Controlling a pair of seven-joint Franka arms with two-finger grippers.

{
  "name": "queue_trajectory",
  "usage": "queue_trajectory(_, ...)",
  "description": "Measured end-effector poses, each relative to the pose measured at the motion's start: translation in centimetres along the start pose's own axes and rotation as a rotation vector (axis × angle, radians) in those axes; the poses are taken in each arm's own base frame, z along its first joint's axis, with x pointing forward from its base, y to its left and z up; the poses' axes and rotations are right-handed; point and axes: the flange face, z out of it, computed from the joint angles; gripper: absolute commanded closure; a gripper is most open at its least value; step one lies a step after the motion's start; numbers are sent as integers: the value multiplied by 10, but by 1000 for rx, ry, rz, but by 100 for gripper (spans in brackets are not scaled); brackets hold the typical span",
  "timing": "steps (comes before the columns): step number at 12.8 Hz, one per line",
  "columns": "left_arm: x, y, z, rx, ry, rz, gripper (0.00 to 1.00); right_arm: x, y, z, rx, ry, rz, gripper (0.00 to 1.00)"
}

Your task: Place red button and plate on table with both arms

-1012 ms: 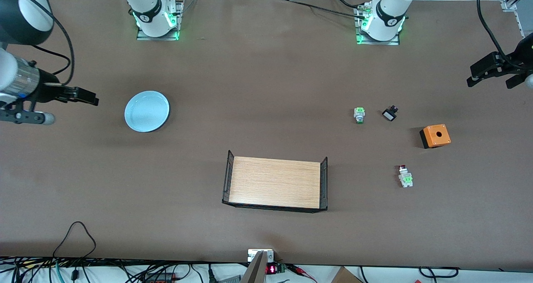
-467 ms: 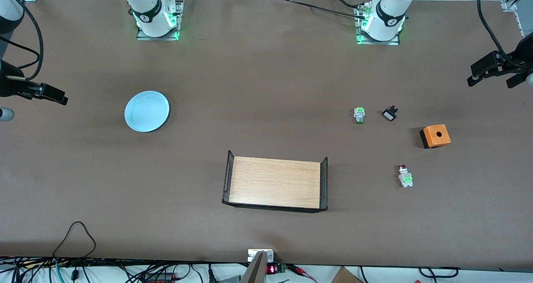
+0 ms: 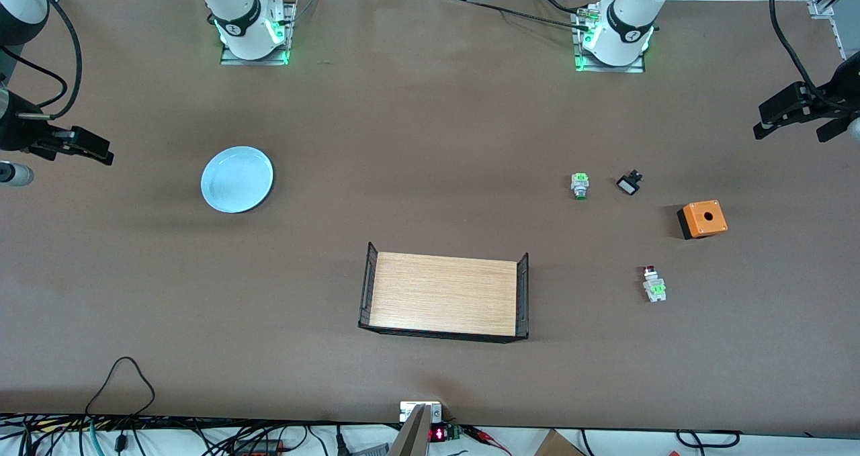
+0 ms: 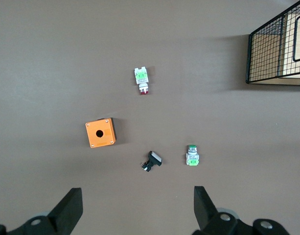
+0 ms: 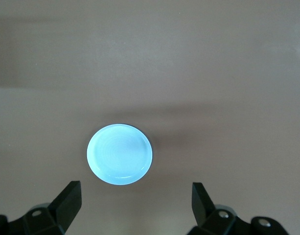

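so the round pale blue plate sits flat toward the right arm's edge of the brown tabletop, right gripper spread empty closest to it; tiny red-capped push-button lies lengthwise near the left arm's edge, left gripper spread empty nearest.

Wood platform with black mesh ends sat mid-table, nearest the front camera. Toward left arm's end: green-capped switch beside black-and-white switch, close together but apart; orange box with top hole lay nearer the camera.
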Motion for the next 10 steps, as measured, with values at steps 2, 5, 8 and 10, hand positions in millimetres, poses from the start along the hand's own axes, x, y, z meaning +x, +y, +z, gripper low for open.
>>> queue_trajectory(2, 0, 1, 0, 0, 0, 1, 0, -3, -2, 0, 0, -11, 4, 0)
queue_trajectory(5, 0, 2, 0, 0, 0, 3, 0, -8, -10, -4, -12, -26, -14, 0)
queue_trajectory(8, 0, 2, 0, 0, 0, 4, 0, -13, -1, -22, -9, 5, -20, 0)
queue_trajectory(10, 0, 3, 0, 0, 0, 5, 0, -20, 2, -32, -6, 18, -16, 0)
